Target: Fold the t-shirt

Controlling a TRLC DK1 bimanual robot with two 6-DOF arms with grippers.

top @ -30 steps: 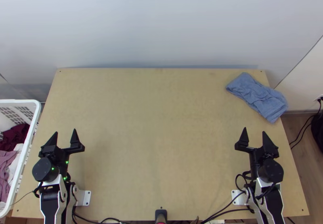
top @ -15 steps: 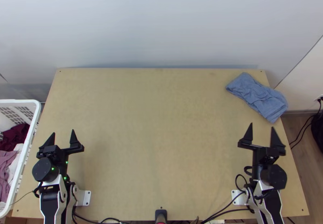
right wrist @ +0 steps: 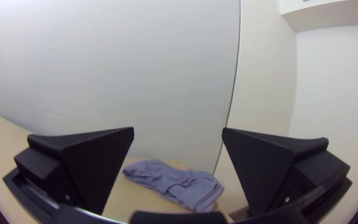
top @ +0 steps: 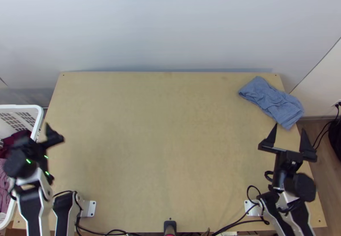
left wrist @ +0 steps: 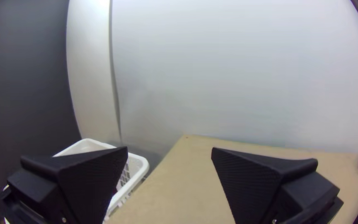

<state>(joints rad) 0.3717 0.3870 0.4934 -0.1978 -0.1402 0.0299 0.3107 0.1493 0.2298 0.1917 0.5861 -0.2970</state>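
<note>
Bright, diffuse light on bench (top: 170, 151) and far wall (top: 170, 27); source can't be told. Shadows faint, soft. Left tool (top: 35, 132) smeared, blurry in top view. Wrist views: fisheye bend on straight edges, dark corners; pale strip (left wrist: 90, 25) near-white at left.

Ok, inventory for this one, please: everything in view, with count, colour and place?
cloth: one, blue, bunched at table's far right
table: one, light wood, centre
basket: one, white, left of table
clothes: at least two, maroon and mauve, in basket
wall: one, pale, behind table
cables: several, black, near edge and right
arms: two, silver-grey and black, near corners
left claw: one, black, open, table's left edge
right claw: one, black, open, table's right edge
</note>
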